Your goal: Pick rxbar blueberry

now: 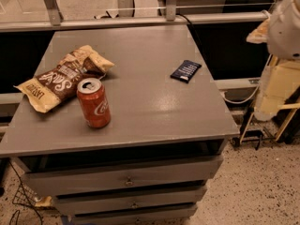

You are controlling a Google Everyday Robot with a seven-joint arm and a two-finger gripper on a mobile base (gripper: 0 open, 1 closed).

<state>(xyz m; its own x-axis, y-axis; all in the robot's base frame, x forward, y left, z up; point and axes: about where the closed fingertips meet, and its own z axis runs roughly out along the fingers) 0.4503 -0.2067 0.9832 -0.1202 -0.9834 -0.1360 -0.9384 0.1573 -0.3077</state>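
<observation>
Camera view shows the small, flat, navy-blue-wrapped rxbar blueberry (186,71) on the right part of the grey table (140,107), its long axis slanting far-right, left of the pale gripper (275,90) beyond the table's right edge; jaw state cannot be told.

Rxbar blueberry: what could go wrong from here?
1. The rxbar blueberry lies flat near the right edge of the table; a glancing push could slide it off.
2. The pincer is at the frame's upper right, beyond the table, so the whole approach is yet to come. The thin, flat bar may offer little to grip.
</observation>
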